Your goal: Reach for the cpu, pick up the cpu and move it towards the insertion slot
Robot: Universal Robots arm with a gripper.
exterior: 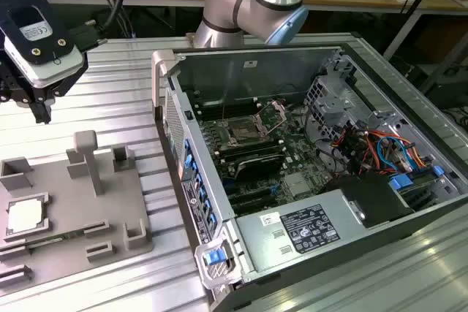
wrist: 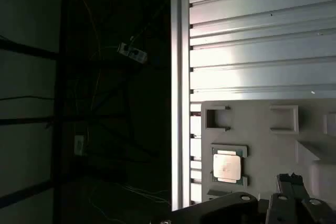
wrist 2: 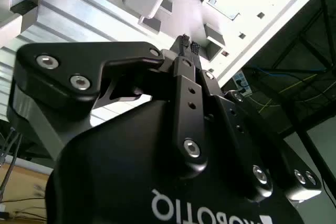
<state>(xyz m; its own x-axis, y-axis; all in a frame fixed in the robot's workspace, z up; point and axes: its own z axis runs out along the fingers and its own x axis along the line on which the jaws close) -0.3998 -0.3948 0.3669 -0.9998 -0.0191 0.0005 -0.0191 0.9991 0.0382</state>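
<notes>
The cpu (exterior: pixel 23 215) is a pale silver square chip lying flat in a square recess of a grey plastic fixture (exterior: pixel 110 210) at the exterior view's left. The first wrist view shows the cpu (wrist: pixel 227 167) from above in that recess. My gripper (exterior: pixel 42 111) hangs well above the table, up and behind the cpu, apart from it. Its black fingertips (wrist 2: pixel 182 40) meet with nothing between them, so it is shut and empty. The insertion slot (exterior: pixel 241 134), a metal-framed socket with wire levers, sits on the green board inside the open computer case (exterior: pixel 307 63).
The fixture carries upright posts (exterior: pixel 88 158) and small brackets near the cpu. The case wall (exterior: pixel 175 129) rises between fixture and socket. Cables, a drive cage and a labelled power supply (exterior: pixel 307 228) crowd the case's right side. The ribbed table edge (wrist: pixel 181 103) borders dark floor.
</notes>
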